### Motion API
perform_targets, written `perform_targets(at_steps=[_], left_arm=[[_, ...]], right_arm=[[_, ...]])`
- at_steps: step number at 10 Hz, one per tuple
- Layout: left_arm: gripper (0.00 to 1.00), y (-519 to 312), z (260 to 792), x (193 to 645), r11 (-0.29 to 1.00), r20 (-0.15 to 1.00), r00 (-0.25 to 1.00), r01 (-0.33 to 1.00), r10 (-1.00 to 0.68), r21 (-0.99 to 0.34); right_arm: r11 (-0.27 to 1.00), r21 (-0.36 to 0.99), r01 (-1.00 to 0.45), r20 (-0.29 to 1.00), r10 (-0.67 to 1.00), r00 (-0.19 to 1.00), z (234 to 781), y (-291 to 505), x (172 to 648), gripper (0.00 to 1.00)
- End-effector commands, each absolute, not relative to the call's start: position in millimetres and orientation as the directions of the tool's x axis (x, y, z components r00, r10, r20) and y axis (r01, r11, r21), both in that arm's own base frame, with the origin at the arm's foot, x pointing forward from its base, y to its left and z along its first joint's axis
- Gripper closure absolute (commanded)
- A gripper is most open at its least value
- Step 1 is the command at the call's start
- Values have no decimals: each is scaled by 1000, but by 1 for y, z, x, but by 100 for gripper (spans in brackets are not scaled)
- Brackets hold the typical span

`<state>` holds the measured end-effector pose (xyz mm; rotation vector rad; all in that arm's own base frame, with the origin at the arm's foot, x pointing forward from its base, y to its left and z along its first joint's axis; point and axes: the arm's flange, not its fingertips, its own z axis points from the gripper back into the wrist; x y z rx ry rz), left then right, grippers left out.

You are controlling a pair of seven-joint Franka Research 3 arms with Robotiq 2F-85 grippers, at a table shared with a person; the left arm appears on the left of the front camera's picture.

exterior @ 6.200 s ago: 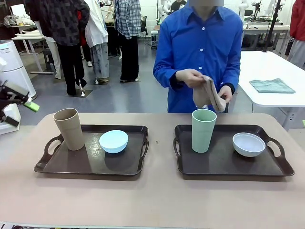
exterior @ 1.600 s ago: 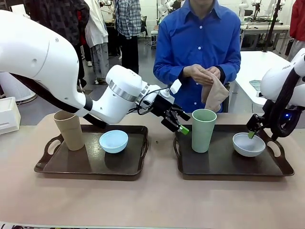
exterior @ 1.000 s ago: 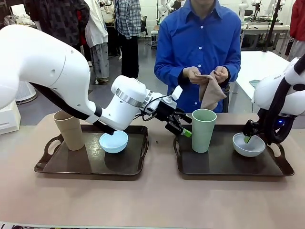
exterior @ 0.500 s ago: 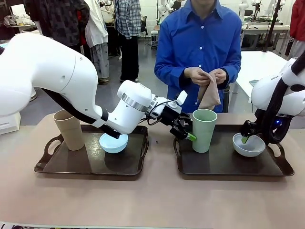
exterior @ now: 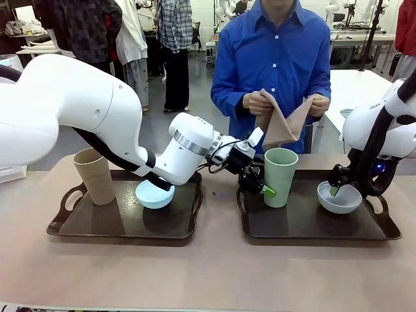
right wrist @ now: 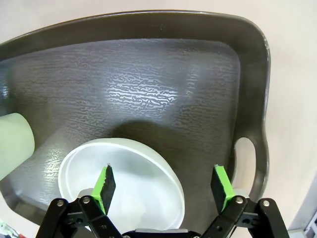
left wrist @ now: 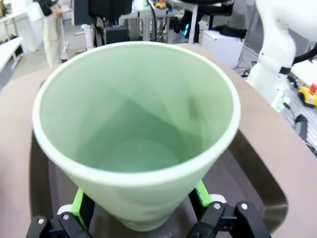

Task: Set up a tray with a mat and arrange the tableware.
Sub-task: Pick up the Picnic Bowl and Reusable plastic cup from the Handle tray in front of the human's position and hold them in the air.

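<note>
Closer now, left claw (exterior: 264,188) has reached the green cup (exterior: 281,174) — fingers wide on either side of it; right claw (right wrist: 163,182), also wide, hangs over the white bowl (exterior: 340,200) — both on the right-hand tray (exterior: 305,226).

In the middle of the right wrist view, the dark tray (right wrist: 148,89) is showing a pebbled, glossy plastic face. Below it, the white bowl (right wrist: 133,168) is looking smooth and faintly shiny. The pale green cup (left wrist: 133,129) is looking matt and smooth. At the upper right of the front view, a tan cloth (exterior: 283,127) is hanging soft, and the table (exterior: 208,273) is looking matt.
</note>
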<state>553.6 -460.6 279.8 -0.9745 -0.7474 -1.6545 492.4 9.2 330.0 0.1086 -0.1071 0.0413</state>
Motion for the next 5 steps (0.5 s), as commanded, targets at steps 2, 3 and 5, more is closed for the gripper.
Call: perform_targets(at_steps=[2,3,5], left_arm=[[0,-476,282,559,-302,883,-131,953,-451,-12],[59,-477,284,558,-308,886,-138,952,-442,-5],[100,-474,286,558,-294,888,-138,956,-438,3]], right_arm=[[991,124,-50,99,38,994,326,5,496,0],[990,125,-73,91,62,994,326,5,495,58],[989,133,-71,91,59,994,326,4,494,100]])
